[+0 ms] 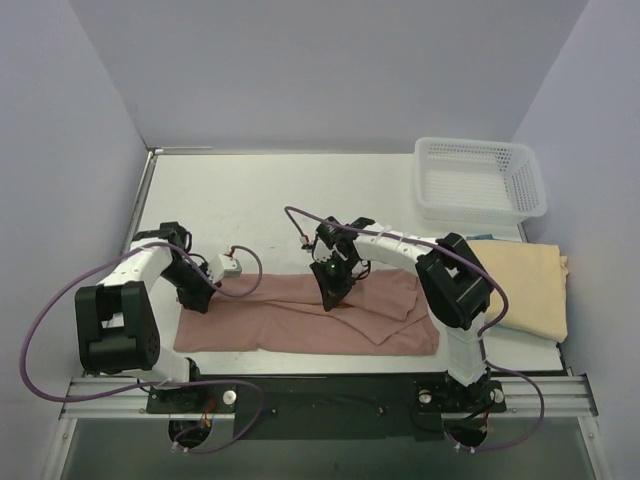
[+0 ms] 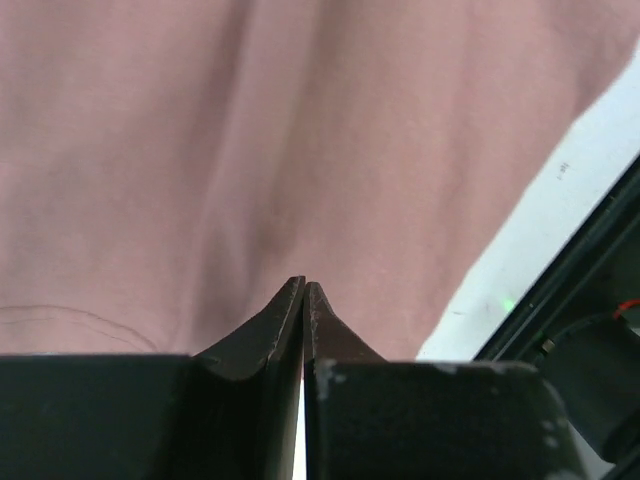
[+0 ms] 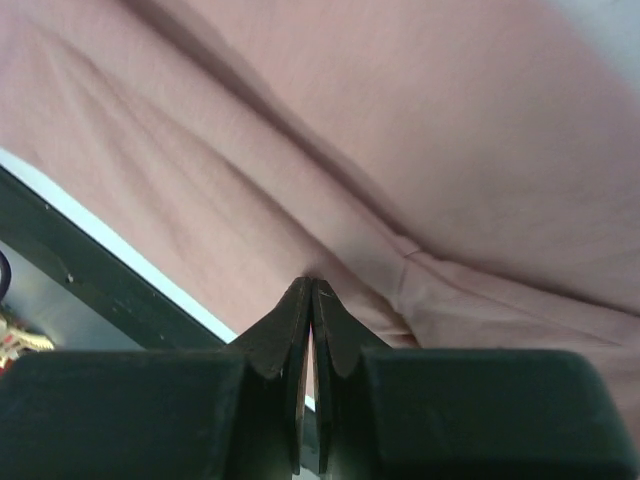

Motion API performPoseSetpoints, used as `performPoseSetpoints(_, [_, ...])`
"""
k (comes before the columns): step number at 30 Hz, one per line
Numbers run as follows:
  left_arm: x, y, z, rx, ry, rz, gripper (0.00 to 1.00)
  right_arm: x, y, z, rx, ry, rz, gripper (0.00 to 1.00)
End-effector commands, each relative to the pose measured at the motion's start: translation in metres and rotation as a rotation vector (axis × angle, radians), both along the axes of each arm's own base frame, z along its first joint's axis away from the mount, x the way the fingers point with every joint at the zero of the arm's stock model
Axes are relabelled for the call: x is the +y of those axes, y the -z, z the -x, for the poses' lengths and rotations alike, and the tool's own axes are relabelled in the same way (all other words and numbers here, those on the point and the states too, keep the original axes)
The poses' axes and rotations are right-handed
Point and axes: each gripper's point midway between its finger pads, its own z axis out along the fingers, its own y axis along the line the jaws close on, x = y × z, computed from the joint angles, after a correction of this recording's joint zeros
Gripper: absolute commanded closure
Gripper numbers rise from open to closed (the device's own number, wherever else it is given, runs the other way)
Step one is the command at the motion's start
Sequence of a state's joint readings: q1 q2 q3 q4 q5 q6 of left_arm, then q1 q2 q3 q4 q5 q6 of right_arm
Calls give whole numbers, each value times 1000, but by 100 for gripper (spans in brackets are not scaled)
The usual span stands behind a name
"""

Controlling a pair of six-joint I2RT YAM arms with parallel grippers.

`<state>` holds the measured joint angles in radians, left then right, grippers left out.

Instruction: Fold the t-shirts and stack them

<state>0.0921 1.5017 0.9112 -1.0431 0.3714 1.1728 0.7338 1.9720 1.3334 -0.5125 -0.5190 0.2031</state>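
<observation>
The dusty pink-brown t-shirt (image 1: 300, 322) lies in a long flat band across the near table, with a folded flap at its right end. My left gripper (image 1: 197, 302) is at the shirt's left end. In the left wrist view its jaws (image 2: 304, 283) are pressed together, and creases in the cloth (image 2: 300, 130) run into the tips. My right gripper (image 1: 335, 298) is at the middle of the shirt, its jaws (image 3: 313, 280) shut on a small pucker of the cloth (image 3: 400, 150). The pale tan-yellow t-shirt (image 1: 530, 285) lies folded at the right.
A white mesh basket (image 1: 480, 180) stands at the back right corner. A small white box (image 1: 228, 266) with a cable is mounted on the left arm's wrist. The dark front rail (image 3: 90, 270) runs just past the shirt's near edge. Purple walls close in three sides.
</observation>
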Motion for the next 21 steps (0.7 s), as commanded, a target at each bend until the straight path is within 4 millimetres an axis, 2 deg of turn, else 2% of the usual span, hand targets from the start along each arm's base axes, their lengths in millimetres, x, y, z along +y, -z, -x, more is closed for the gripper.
performPoseSetpoints(1, [-7, -20, 18, 27, 118, 67, 87, -5, -25, 31, 37, -107, -32, 100])
performPoseSetpoints(2, [-8, -24, 22, 40, 142, 74, 86, -5, -30, 32, 29, -119, -39, 100])
performPoseSetpoints(4, [-14, -37, 18, 27, 162, 113, 84, -2, -42, 25, -19, -124, -60, 100])
performPoseSetpoints(6, [-26, -52, -2, -39, 135, 178, 83, 6, -55, 8, -79, -116, -82, 100])
performPoseSetpoints(8, [-49, -72, -32, -132, 64, 291, 83, 10, -56, -13, -114, -62, -73, 100])
performPoseSetpoints(9, [-53, -73, -42, -153, 26, 302, 82, 8, -53, -25, -125, -15, -52, 100])
performPoseSetpoints(10, [-58, -72, -67, -204, -86, 298, 80, 7, -47, -42, -140, 29, -34, 100])
performPoseSetpoints(11, [-61, -73, -85, -261, -141, 301, 77, 9, -43, -48, -129, 64, -31, 100])
performPoseSetpoints(15, [-85, -47, -82, -262, -79, 249, 62, 16, -24, -64, -121, 91, -8, 100])
performPoseSetpoints(19, [-88, -22, -74, -200, -82, 222, 56, 16, -2, -58, -75, 99, 14, 100])
performPoseSetpoints(21, [-90, -13, -66, -156, -66, 215, 55, 8, 9, -58, -58, 137, 59, 100])
